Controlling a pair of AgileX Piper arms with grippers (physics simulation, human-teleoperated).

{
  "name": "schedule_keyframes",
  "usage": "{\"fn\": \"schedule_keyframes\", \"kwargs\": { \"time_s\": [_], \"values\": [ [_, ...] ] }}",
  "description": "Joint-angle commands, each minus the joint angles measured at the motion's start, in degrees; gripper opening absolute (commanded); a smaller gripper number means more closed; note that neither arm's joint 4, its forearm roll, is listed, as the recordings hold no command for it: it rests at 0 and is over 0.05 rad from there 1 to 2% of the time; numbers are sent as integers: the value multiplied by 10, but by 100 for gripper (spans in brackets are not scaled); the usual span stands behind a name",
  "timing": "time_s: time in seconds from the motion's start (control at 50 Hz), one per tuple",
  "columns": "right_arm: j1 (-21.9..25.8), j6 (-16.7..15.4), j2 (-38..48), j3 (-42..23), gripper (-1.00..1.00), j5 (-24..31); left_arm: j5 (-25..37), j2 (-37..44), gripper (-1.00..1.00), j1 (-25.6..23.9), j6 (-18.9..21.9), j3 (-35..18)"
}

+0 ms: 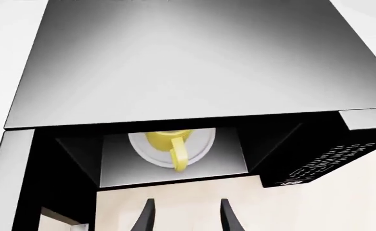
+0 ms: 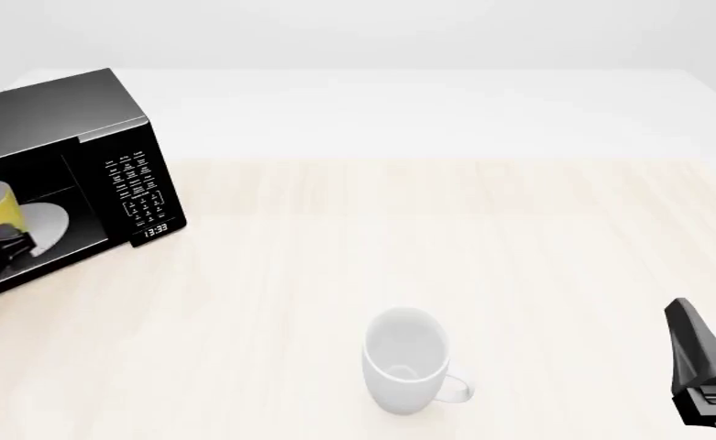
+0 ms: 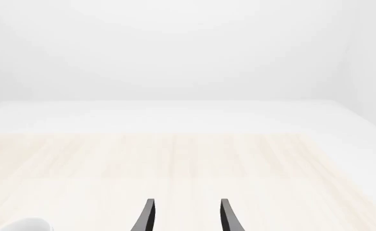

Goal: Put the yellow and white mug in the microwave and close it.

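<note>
We saw the yellow and white mug on the turntable inside the open microwave, straight ahead of the left tool, which was spread and empty. The right tool was likewise parted over bare tabletop, with a white mug off to its left. The microwave's door stood open at the left of our view.

The right gripper showed only its two dark fingertips, which stood apart with bare table between them and nothing held. The pale wood tabletop stretched ahead to a white strip and a plain white backdrop. A sliver of a white mug showed at the frame's corner, well apart from the fingers.
</note>
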Motion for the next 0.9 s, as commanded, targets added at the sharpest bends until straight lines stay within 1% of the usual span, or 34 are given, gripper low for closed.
{"fn": "schedule_keyframes", "kwargs": {
  "time_s": [0.02, 0.14, 0.4, 0.44, 0.46, 0.54, 0.64, 0.9],
  "values": [
    [0, 0, 0, 0, 100, 0, 26, -50, 100, 7, -2, 20],
    [0, 0, 0, 0, 100, 0, 34, -64, 100, 6, -4, 29],
    [0, 0, 0, 0, 100, 0, 89, -126, 100, -1, -10, 36],
    [0, 0, 0, 0, 100, 0, 102, -126, 100, 1, -12, 33],
    [0, 0, 0, 0, 100, 0, 118, -128, 100, -6, -17, 30],
    [0, 0, 0, 0, 100, 0, 141, -160, 100, -13, -22, 29],
    [0, 0, 0, 0, 100, 0, 165, -195, 100, -1, -15, 33],
    [0, 0, 0, 0, 100, 0, 269, -278, 100, -19, -24, 8]
  ]
}}
